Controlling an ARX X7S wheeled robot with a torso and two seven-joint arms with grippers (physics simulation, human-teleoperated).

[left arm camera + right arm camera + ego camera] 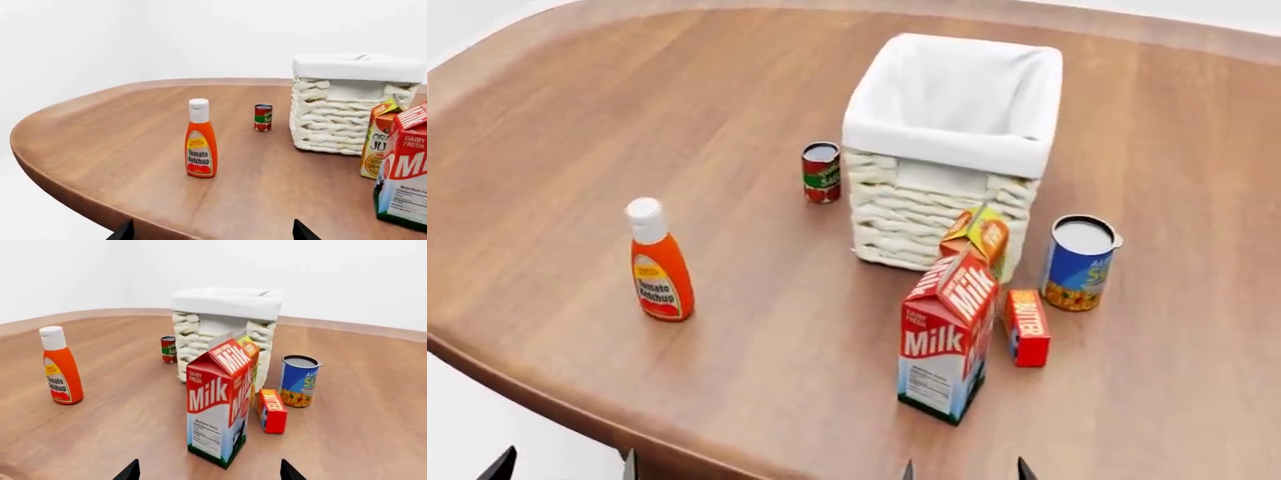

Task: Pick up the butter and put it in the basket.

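The butter (1029, 327) stood on its long edge on the bench (587, 120), untouched, just beside the milk carton (948, 335) on its right and a little in front of the blue can (1080, 263). In the right wrist view the butter (272, 410) sat in the narrow slot between the milk carton (218, 405) and the blue can (298, 380), with the juice carton (248, 347) tucked behind the milk against the basket (227, 335). The basket (950, 150) stood beyond them, near the middle of the bench.

Only the dark tips of the right hand (208, 471) showed at the edge of its own view, set well apart and holding nothing, so it looked released. The left hand (212, 231) showed the same way, its tips wide and empty.

The main risk seemed to be the crowding. A finger coming down on the milk side would likely nudge the tall carton and tip it, perhaps onto the butter. A finger on the other side could knock the can. The butter, slim and standing on edge, would probably topple flat if touched off-centre. Lifting towards the basket also meant clearing the milk and juice tops and the folded liner.

The ketchup bottle (659, 264) and the small red can (821, 171) stood well apart from all this.
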